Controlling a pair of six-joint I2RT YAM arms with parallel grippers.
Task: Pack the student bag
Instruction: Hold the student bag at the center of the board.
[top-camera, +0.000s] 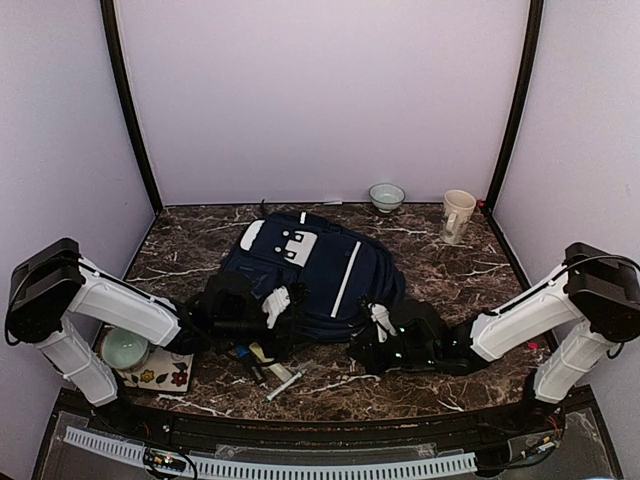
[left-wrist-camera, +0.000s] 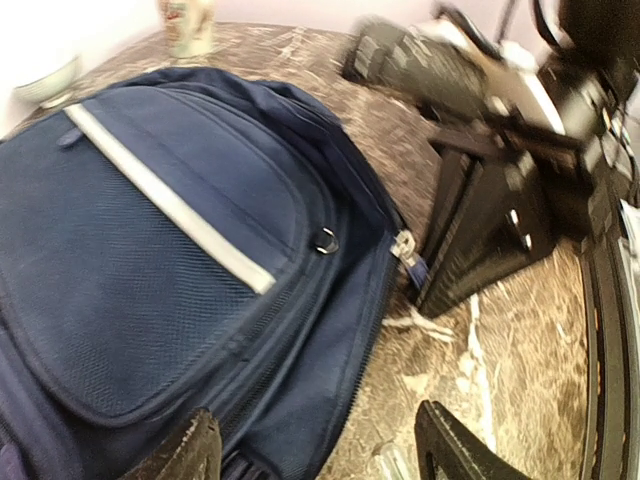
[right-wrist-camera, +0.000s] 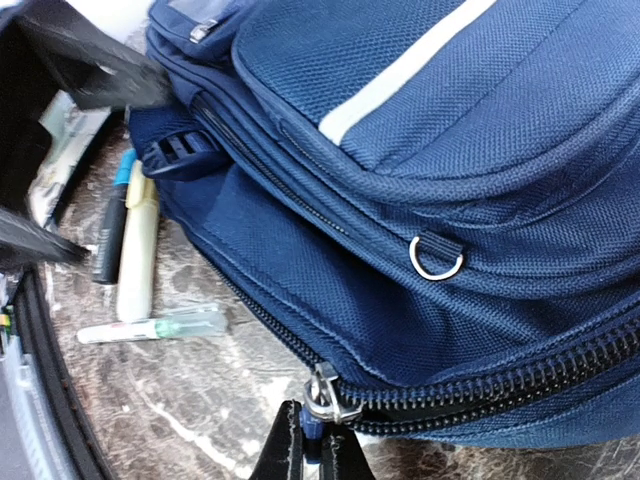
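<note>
The student bag (top-camera: 310, 270), navy with white stripes, lies flat in the middle of the table. My right gripper (right-wrist-camera: 312, 445) is shut on the blue tab of its zipper pull (right-wrist-camera: 325, 395) at the bag's near edge; the zipper beside it looks open. My left gripper (left-wrist-camera: 315, 455) is open, and its fingers (left-wrist-camera: 185, 450) straddle the bag's (left-wrist-camera: 150, 250) side seam and bare table, gripping nothing. In the left wrist view the right gripper (left-wrist-camera: 480, 230) stands at the zipper pull (left-wrist-camera: 408, 250). From above, the left gripper (top-camera: 275, 305) and right gripper (top-camera: 375, 325) sit at the bag's near side.
A black marker (right-wrist-camera: 112, 225), a yellow highlighter (right-wrist-camera: 138, 250) and a clear green-capped pen (right-wrist-camera: 155, 325) lie on the table by the bag's near corner. A green bowl (top-camera: 125, 348) rests on a floral mat (top-camera: 165, 375) at left. A small bowl (top-camera: 386, 196) and a mug (top-camera: 457, 215) stand at the back.
</note>
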